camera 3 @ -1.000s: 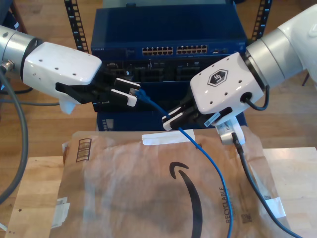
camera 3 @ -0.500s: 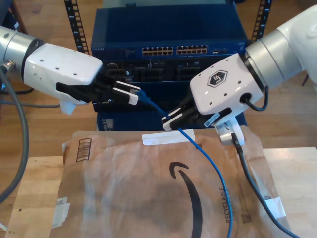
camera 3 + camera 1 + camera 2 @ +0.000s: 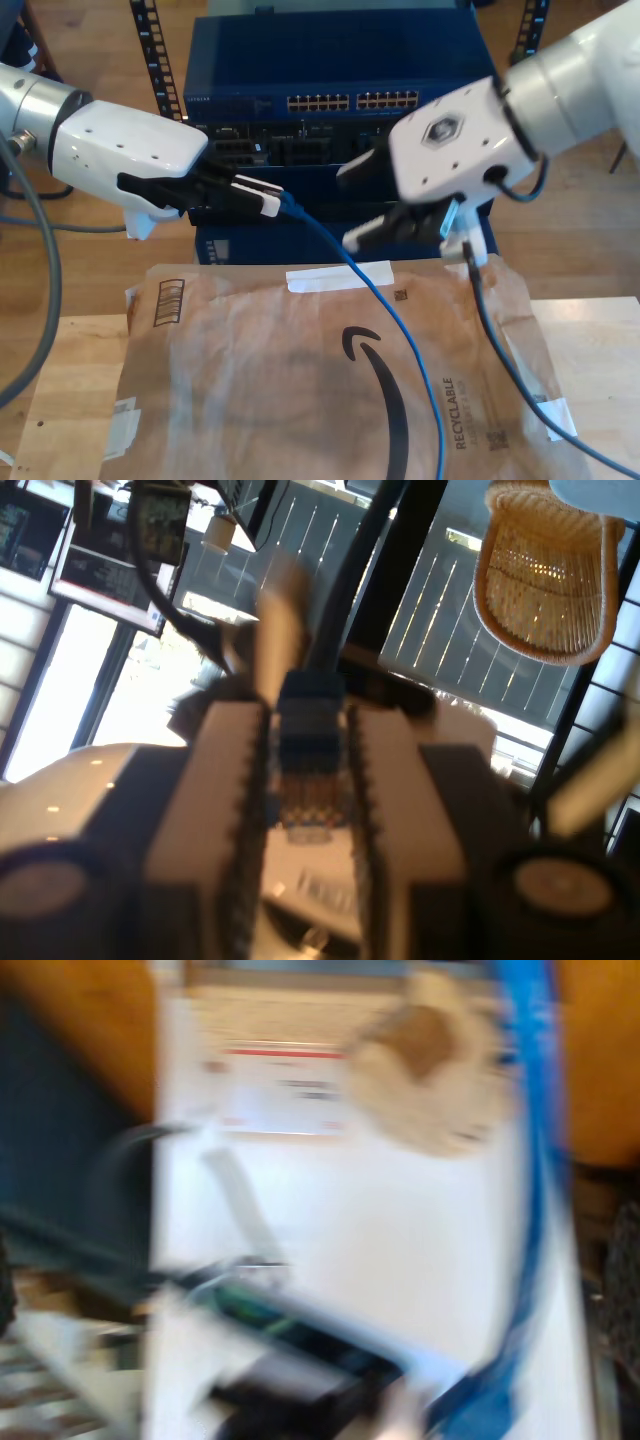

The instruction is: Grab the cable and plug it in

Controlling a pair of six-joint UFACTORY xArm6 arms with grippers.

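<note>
my first gripper (image 3: 308,780) pinches the cable (image 3: 395,330) by its plug in front of the blue rack (exterior view's left), the rest trailing over brown paper (image 3: 270,390); my second gripper (image 3: 385,200) stands open, apart

Glossy white plastic arm shells (image 3: 125,150), a smooth blue rubbery cable (image 3: 400,330), creased matt brown paper (image 3: 300,390) on pale wood (image 3: 600,340).

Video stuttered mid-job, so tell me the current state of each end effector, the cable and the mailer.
My first end effector: shut on the cable's plug end.
My second end effector: open, off the cable.
Cable: not plugged in, trailing over the paper mailer.
Paper mailer: lying flat, taped down.
</note>
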